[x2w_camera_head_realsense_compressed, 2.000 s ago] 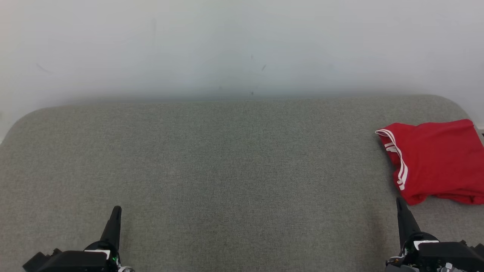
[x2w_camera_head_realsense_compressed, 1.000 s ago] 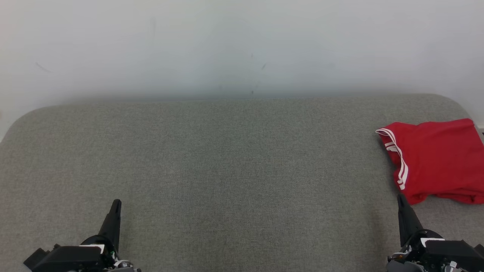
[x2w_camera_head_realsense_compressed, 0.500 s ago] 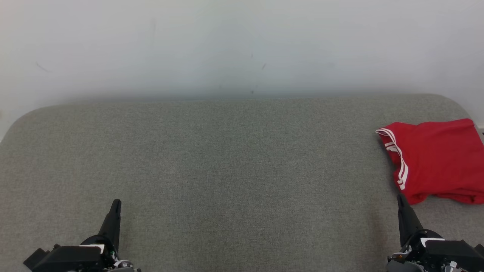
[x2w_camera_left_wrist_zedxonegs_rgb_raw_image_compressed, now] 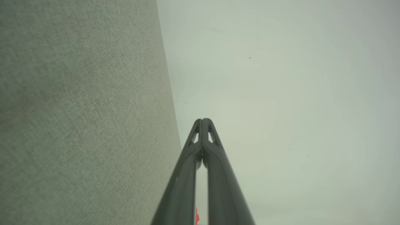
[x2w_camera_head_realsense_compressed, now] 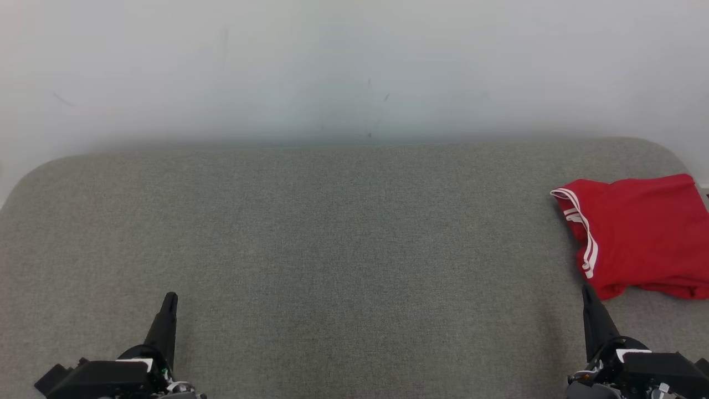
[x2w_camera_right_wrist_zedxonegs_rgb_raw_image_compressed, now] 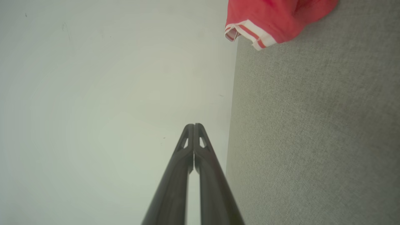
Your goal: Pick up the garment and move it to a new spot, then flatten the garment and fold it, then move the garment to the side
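At three o'clock on the grey pad (x2w_camera_head_realsense_compressed: 343, 238): red garment (x2w_camera_head_realsense_compressed: 637, 235) lay in a compact, layered bundle, white-striped hem toward nine o'clock.
Right gripper (x2w_camera_head_realsense_compressed: 586, 292): fingers pressed together, empty, at five o'clock, just short of the garment's near corner.
Left gripper (x2w_camera_head_realsense_compressed: 169, 300): likewise closed on nothing, at seven o'clock.
Stage: fitted a garment awaiting pickup, or one folded and set aside.
Handling: limp layers would likely have slid apart under a one-edge pinch.

The head camera looks forward and down across the grey cushion (x2w_camera_head_realsense_compressed: 354, 249) to the wall (x2w_camera_head_realsense_compressed: 354, 66). Both wrist cameras sit low, rolled sideways, facing that wall over the cushion's far edge. Head and right wrist views share the garment (x2w_camera_head_realsense_compressed: 637, 233).
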### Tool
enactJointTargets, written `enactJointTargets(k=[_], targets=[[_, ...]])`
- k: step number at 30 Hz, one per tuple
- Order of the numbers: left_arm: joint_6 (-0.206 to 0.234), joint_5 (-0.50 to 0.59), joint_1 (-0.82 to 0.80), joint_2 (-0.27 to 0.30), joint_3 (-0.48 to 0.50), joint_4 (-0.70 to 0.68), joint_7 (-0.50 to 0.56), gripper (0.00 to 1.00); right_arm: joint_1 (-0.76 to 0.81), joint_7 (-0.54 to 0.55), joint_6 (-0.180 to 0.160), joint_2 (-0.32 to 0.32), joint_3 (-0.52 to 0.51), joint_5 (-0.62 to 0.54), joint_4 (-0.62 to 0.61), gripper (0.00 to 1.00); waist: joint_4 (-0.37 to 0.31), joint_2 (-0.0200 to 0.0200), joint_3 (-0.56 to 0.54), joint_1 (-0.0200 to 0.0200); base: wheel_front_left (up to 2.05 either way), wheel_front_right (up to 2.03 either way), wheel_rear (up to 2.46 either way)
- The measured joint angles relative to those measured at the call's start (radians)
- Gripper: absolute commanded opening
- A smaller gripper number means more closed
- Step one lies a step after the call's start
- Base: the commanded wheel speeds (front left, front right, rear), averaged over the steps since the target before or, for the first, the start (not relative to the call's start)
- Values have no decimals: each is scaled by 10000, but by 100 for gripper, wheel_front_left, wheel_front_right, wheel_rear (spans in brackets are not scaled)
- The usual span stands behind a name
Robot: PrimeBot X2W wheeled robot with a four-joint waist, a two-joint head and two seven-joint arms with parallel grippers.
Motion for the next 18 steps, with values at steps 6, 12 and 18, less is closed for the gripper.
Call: enactJointTargets(k=[6,12,18], targets=[[2,0,-1,-2,2,0,0,0,0,0,0,0,0,0,0,0,0,0,0,0,0,0,0],[2,0,-1,-2,2,0,0,0,0,0,0,0,0,0,0,0,0,0,0,0,0,0,0],[0,0,-1,-2,4,0,0,0,0,0,0,0,0,0,0,0,0,0,0,0,0,0,0]])
